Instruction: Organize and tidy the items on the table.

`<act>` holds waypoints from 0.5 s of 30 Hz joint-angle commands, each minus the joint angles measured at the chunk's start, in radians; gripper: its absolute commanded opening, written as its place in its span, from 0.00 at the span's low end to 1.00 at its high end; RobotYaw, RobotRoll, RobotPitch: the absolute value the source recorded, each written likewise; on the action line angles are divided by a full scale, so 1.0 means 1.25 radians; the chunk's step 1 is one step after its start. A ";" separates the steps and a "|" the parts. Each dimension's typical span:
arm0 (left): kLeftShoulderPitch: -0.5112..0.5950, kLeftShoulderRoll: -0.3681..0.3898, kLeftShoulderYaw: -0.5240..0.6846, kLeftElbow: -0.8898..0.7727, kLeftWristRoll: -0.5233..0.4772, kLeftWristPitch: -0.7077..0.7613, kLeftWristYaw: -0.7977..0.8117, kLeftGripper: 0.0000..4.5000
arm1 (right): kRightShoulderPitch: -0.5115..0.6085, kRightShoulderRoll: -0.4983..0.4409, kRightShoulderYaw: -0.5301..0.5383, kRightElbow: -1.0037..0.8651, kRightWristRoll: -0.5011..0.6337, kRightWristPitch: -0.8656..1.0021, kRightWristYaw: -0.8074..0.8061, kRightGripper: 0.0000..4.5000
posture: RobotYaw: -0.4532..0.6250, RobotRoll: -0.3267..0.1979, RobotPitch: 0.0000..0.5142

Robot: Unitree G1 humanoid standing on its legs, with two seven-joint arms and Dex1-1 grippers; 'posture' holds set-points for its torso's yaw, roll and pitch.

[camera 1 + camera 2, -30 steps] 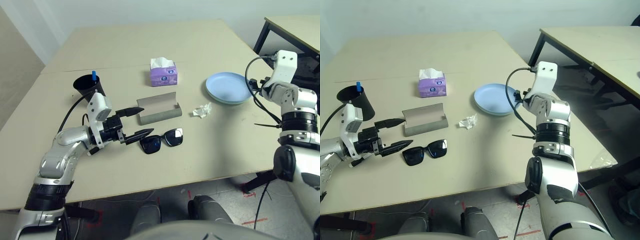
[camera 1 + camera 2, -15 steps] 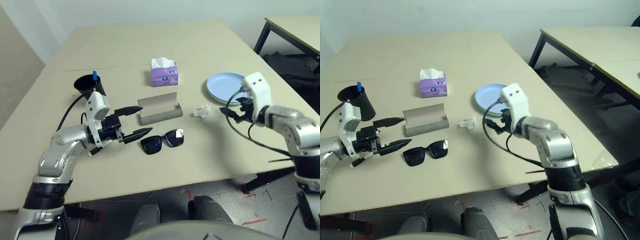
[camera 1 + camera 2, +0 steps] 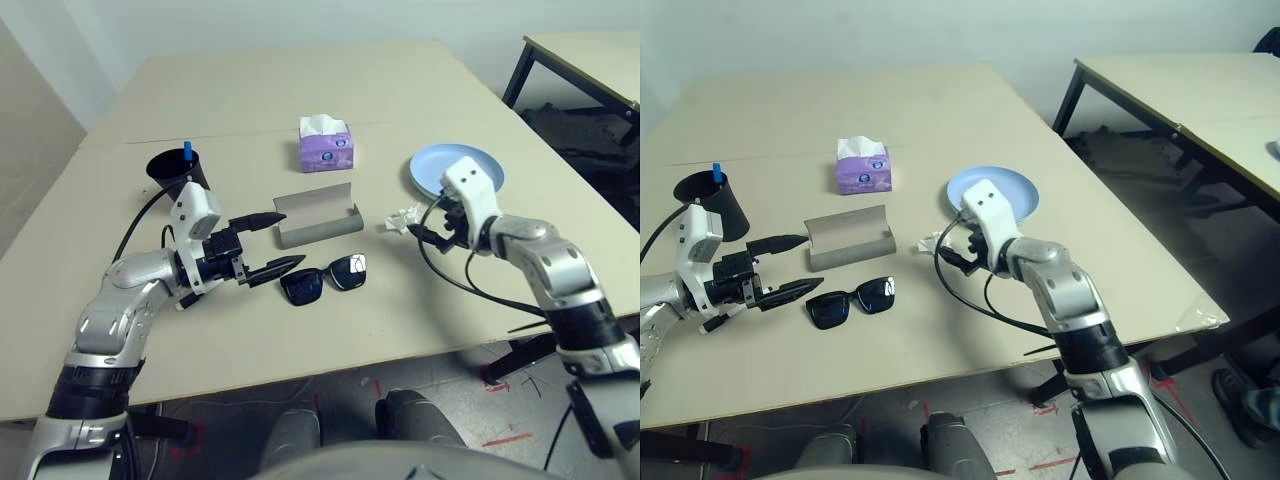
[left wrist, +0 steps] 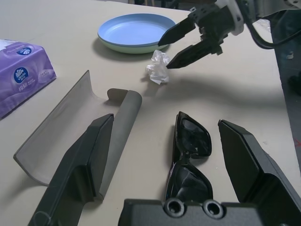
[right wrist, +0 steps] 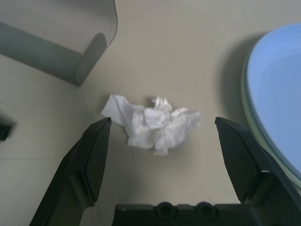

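Note:
A crumpled white tissue lies on the table between the grey glasses case and the stacked plates, light blue on light green. My right gripper is open, its fingers low on either side of the tissue without touching it. Black sunglasses lie in front of the open case. My left gripper is open just left of the sunglasses, one finger by the case. A black cup holds a blue-capped marker.
A purple tissue box stands behind the case. A dark-legged second table sits at the far right. The right arm's cable hangs over the table's front right part.
My right arm swung from the far right beside the plates down and left to the tissue, staying open. The left arm has not moved.

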 commanded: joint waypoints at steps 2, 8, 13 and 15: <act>0.011 0.005 0.005 -0.020 0.009 -0.002 0.008 1.00 | -0.026 0.014 0.020 0.056 -0.016 0.038 0.009 0.99 | 0.39 0.62 0.12; 0.023 0.004 0.008 -0.030 0.008 -0.008 0.017 1.00 | -0.041 -0.004 0.033 0.084 -0.040 0.143 0.000 0.90 | 0.39 0.62 0.12; 0.026 -0.001 0.004 -0.025 0.011 -0.020 0.016 1.00 | -0.061 -0.003 0.013 0.070 -0.040 0.171 -0.011 0.52 | 0.39 0.62 0.12; 0.025 -0.002 0.001 -0.020 0.012 -0.025 0.015 1.00 | -0.074 0.001 -0.001 0.066 -0.035 0.168 -0.017 0.35 | 0.38 0.62 0.12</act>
